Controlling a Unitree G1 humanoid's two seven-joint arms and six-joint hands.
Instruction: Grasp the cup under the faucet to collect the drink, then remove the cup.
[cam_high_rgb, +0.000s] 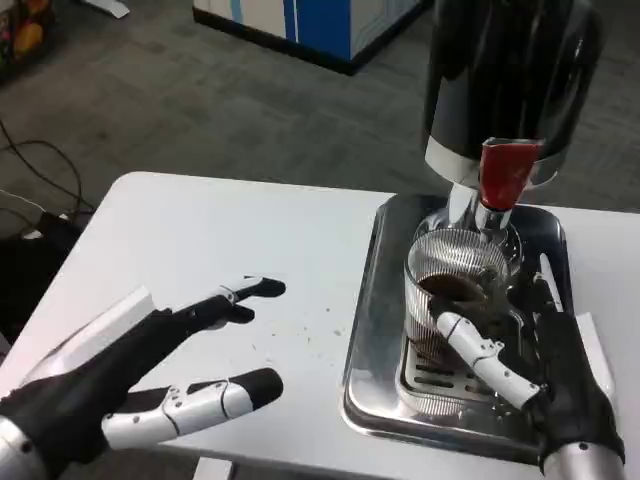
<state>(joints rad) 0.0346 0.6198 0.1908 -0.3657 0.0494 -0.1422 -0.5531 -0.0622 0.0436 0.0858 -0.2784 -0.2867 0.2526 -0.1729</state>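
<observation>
Cup (455, 275) first, since the whole arrangement serves it: it stands at right of centre in the frame, directly beneath the red faucet (503, 172), so that whatever pours falls straight in. Dark liquid already shows inside, partway up the ribbed clear wall.

Going by size, the desk (230, 250) fills the middle and lower frame. The black dispenser (510, 75) rises at upper right, its spout hanging over the tray. The steel tray (372, 330) sits at lower right, with a slotted grate under the cup to catch drips.

The left hand (150, 375) lies at lower left, well apart from the tray, fingers spread and holding nothing; it seems to be waiting. The right hand (520, 350) reaches in from the lower right corner toward the cup's near side, fingers still spread and not yet gripping the glass, apparently ready to grasp it and lift it away.
</observation>
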